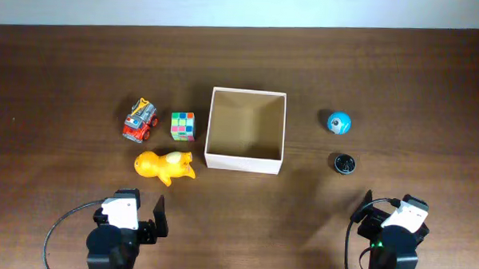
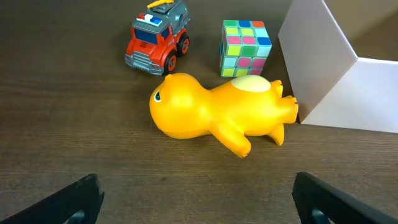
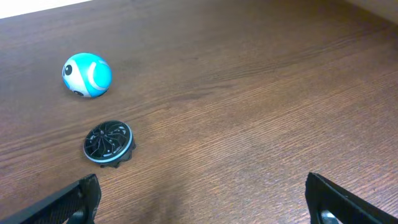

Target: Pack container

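Lower left of the overhead view: left gripper [image 2: 199,202], jaws spread wide, clamping nothing. Lower right: right gripper [image 3: 205,202], likewise wide apart and empty. Both arms tucked low at the bottom edge of the frame, wrists aimed up-frame at the toys.

Directly up-frame of the left gripper: yellow duck [image 2: 217,112], on its side, long axis across the frame, head left, feet just beside the container's near left corner; contact not determinable. Judged the nearest first pick, for the left arm; calls for a grip across the narrow body.

Centre of frame: container [image 1: 242,162], open-topped, nothing inside, up and right of the left gripper, up and left of the right.

Beyond the duck: cube [image 1: 183,125], fire truck [image 1: 141,120]. Right of the container, nearer the right arm: black disc [image 1: 345,163], then blue ball [image 1: 339,122].
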Controlling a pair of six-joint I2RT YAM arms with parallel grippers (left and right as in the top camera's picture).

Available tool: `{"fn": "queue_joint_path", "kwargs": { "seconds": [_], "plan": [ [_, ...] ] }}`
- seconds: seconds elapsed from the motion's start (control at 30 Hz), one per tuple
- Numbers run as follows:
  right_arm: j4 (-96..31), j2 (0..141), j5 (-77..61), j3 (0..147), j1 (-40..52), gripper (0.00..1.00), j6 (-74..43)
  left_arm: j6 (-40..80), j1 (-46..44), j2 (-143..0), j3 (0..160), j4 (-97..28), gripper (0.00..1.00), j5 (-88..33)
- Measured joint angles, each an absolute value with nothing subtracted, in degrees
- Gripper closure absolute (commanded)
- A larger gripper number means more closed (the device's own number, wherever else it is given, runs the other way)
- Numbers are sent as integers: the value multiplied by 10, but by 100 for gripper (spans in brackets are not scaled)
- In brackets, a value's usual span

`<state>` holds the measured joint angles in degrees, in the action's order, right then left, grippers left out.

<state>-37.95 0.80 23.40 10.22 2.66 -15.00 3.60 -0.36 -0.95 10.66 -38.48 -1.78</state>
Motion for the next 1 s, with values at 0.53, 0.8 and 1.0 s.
{"fn": "queue_joint_path", "kwargs": {
  "seconds": [0.53,0.8,1.0],
  "plan": [
    [-380,8,234,102,27,1,-150,36,-4,-10,107,-385,1,-18],
    [-371,8,227,102,27,1,-150,44,-4,-10,106,-346,1,-31],
    [-357,10,180,110,27,1,-150,57,-4,-16,108,-295,1,-41]
  ]
}}
